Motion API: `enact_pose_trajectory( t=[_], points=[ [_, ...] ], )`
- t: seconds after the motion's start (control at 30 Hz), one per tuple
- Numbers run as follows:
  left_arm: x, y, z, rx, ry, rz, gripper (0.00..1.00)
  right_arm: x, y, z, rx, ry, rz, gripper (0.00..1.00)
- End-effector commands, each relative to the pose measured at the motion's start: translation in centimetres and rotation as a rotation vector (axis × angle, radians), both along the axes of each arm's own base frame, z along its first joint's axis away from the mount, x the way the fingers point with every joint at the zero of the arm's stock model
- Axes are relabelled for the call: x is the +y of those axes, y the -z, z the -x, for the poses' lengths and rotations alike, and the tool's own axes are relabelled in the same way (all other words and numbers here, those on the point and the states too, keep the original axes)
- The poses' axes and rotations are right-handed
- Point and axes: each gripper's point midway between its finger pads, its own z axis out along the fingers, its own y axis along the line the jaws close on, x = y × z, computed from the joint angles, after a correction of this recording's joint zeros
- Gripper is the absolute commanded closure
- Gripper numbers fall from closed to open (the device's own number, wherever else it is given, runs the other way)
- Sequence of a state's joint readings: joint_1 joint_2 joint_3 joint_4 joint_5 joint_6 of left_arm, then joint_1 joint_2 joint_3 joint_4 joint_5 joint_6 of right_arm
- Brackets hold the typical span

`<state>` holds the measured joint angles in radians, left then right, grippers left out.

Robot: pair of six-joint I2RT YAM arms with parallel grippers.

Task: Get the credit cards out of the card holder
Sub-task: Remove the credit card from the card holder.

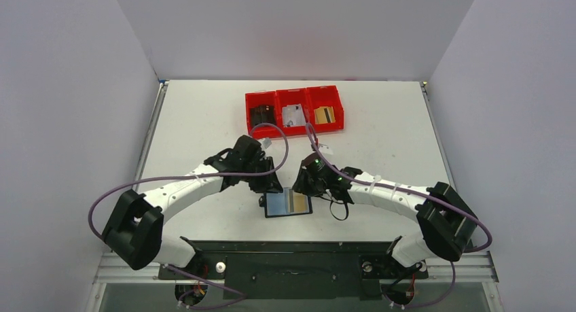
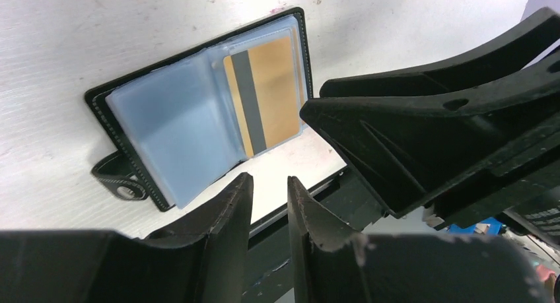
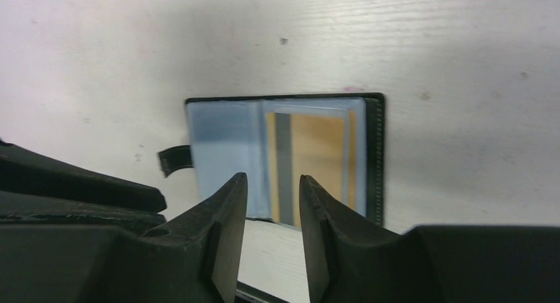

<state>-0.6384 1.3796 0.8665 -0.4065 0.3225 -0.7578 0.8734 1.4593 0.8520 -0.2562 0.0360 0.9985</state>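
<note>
The left arm reaches forward and inward from its base, elbow bent out to the left and wrist tipped down over the table. The left gripper hangs just above the upper left corner of the card holder. In its wrist view the jaws stand a narrow way apart with nothing between them. The card holder lies open and flat near the table's near edge, between the two grippers (its snap tab sticks out on the left). A gold card with a dark stripe sits inside the right clear sleeve. The right gripper hovers just off the holder's upper right corner, jaws slightly parted and empty. The right arm mirrors the left, elbow out to the right.
</note>
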Motion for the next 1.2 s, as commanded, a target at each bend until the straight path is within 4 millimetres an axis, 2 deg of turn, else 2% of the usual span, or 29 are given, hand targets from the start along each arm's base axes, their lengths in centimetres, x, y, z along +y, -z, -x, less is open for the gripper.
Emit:
enact_pose_trajectory(
  t=[0.0,0.13,0.4,0.83,1.17],
  points=[
    [-2.7,-1.1,-0.9,-0.021,0.029,0.104,0.75,-2.3,0.6,0.4,-0.034,0.02,0.111,0.7],
    [-3.4,0.2,-1.1,0.003,0.036,0.11,0.74,-2.7,1.5,0.6,-0.031,0.016,0.156,0.72],
    [-3.4,2.7,-1.0,0.045,0.037,0.091,0.74,-2.3,3.0,1.0,-0.018,-0.004,0.204,0.81],
    [-3.2,4.9,-0.5,0.08,0.035,0.077,0.74,-2.2,4.4,1.4,0.0,-0.01,0.245,0.82],
    [-3.1,6.3,0.1,0.103,0.034,0.071,0.74,-2.1,5.4,1.9,0.013,-0.017,0.262,0.87]
  ],
)
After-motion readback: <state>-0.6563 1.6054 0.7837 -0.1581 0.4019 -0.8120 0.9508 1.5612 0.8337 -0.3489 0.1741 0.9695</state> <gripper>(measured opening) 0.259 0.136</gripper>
